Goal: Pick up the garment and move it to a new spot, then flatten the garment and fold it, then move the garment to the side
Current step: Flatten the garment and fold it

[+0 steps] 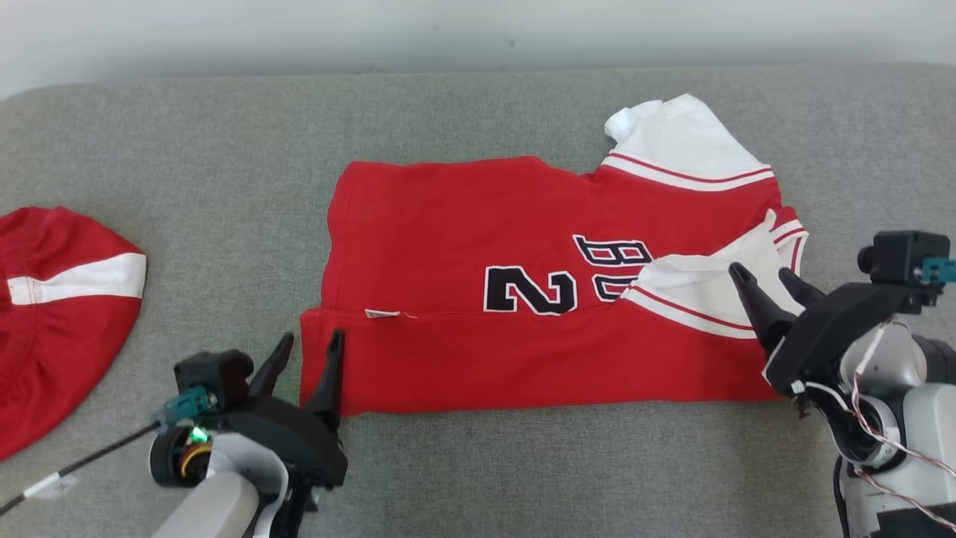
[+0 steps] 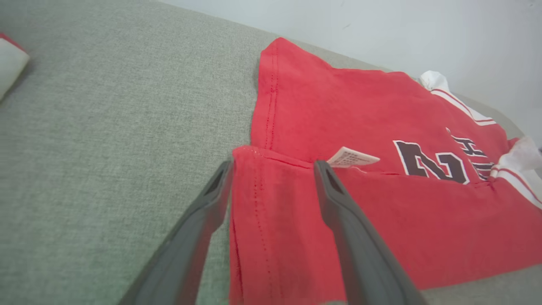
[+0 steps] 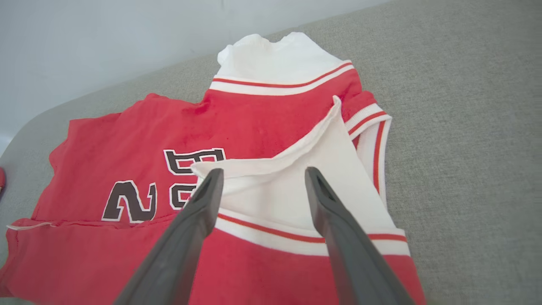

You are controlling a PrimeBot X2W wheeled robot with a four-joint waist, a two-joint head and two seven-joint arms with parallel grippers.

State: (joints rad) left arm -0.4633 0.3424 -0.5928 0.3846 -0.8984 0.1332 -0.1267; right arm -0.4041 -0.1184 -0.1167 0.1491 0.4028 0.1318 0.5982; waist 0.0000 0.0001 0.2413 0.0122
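Observation:
The garment [image 1: 478, 224] is a red jersey with white sleeves and dark numbers, lying on the grey cushion with its near long edge folded up over the body. A white label [image 2: 351, 157] pokes out at the fold. My left gripper [image 1: 310, 351] stands open over the folded strip's left corner [image 2: 271, 199], with nothing held. My right gripper [image 1: 762, 280] is open above the folded-over white sleeve [image 3: 288, 190] at the garment's right end, empty too.
A second red and white piece of clothing [image 1: 52, 314] lies at the left edge of the grey cushion [image 1: 187, 187]. A pale wall [image 1: 478, 30] runs behind the cushion's back edge. Bare cushion shows in front of the jersey and to its right.

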